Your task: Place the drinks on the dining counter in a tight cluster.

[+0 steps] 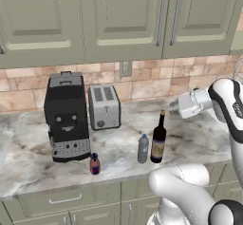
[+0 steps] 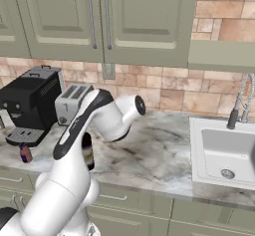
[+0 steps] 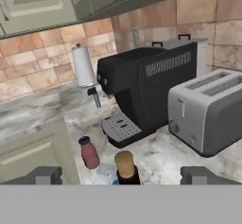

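Observation:
Three drinks stand near the front edge of a marble counter (image 1: 199,138) under upper cabinets: a tall dark wine bottle (image 1: 158,141), a clear grey water bottle (image 1: 143,149) with a blue cap just left of it, and a small red bottle (image 1: 95,164) further left. My gripper (image 1: 175,107) hovers above and to the right of the wine bottle, touching nothing. In the hand view the gripper (image 3: 123,176) is open, its fingertips (image 3: 47,175) wide apart, with the wine bottle's top (image 3: 125,165) and the red bottle (image 3: 89,153) below. The dining counter is out of view.
A black coffee machine (image 1: 66,117) and a silver toaster (image 1: 104,106) stand behind the bottles against the brick wall. A sink (image 2: 224,150) with a faucet (image 2: 241,103) lies to the right. A paper towel roll (image 3: 83,66) stands beyond the coffee machine.

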